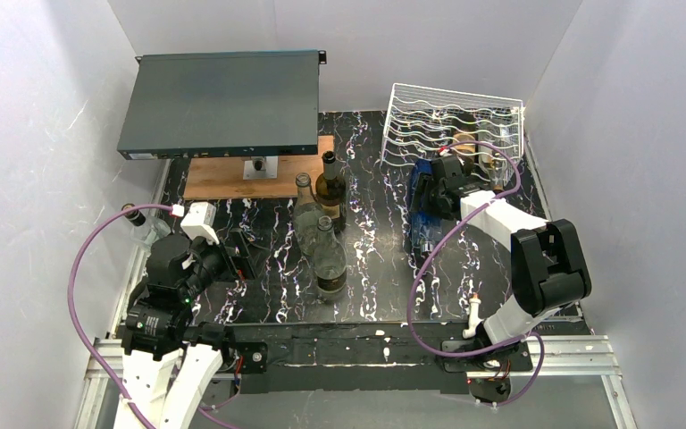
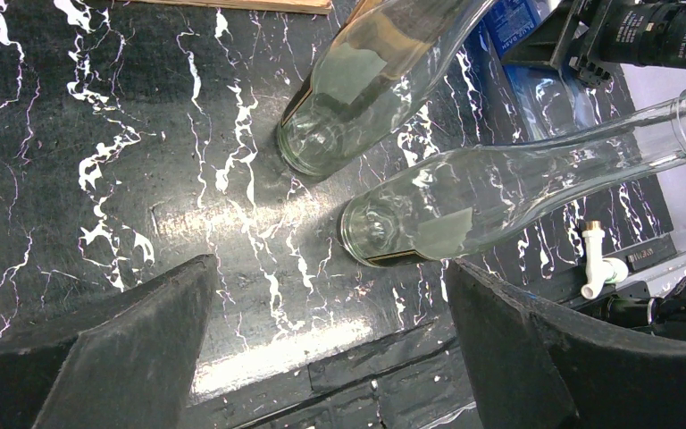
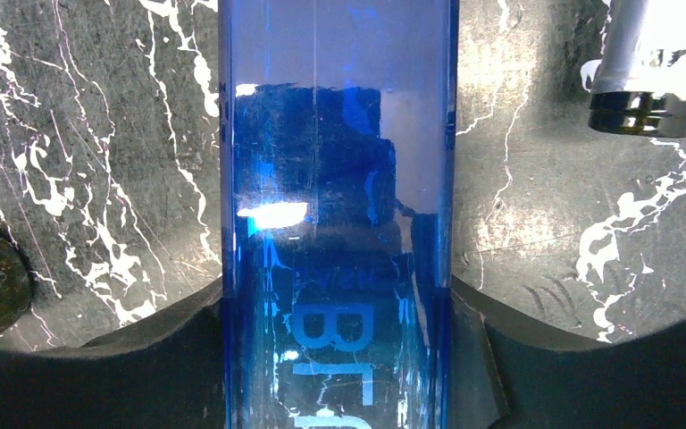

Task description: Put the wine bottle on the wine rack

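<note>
The left arm (image 1: 171, 268) was built of white moulded links between black joint housings, with a small green light (image 1: 185, 301) glowing on one housing. A thin purple cable (image 1: 75, 277) looped beside it to a white plastic connector (image 1: 198, 214). The right arm (image 1: 549, 264) matched it in white and black, and trailed a second purple cable (image 1: 415, 286). The left fingers (image 2: 125, 349) and right fingers (image 3: 98, 375) were matte black wedges.

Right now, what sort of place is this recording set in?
Probably a lab test cell: plain white walls box in a black marbled table, with robot arms bolted to a metal rail.
</note>
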### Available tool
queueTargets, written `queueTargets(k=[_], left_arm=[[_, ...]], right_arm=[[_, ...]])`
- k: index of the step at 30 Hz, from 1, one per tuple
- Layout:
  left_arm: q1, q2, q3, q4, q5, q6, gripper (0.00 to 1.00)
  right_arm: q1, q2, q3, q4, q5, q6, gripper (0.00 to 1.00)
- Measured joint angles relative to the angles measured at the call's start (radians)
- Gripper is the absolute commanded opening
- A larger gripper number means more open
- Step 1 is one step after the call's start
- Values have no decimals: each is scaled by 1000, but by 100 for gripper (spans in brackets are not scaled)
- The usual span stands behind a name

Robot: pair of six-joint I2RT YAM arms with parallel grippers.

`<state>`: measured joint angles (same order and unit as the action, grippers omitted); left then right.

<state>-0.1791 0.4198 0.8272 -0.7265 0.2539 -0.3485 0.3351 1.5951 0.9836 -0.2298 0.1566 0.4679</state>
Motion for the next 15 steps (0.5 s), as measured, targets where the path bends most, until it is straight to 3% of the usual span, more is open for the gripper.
queueTargets(k=[15], left_arm=[[0,6,0,0,0,0,99]], right_arm=[[-5,8,111,-76,35,-31,1]])
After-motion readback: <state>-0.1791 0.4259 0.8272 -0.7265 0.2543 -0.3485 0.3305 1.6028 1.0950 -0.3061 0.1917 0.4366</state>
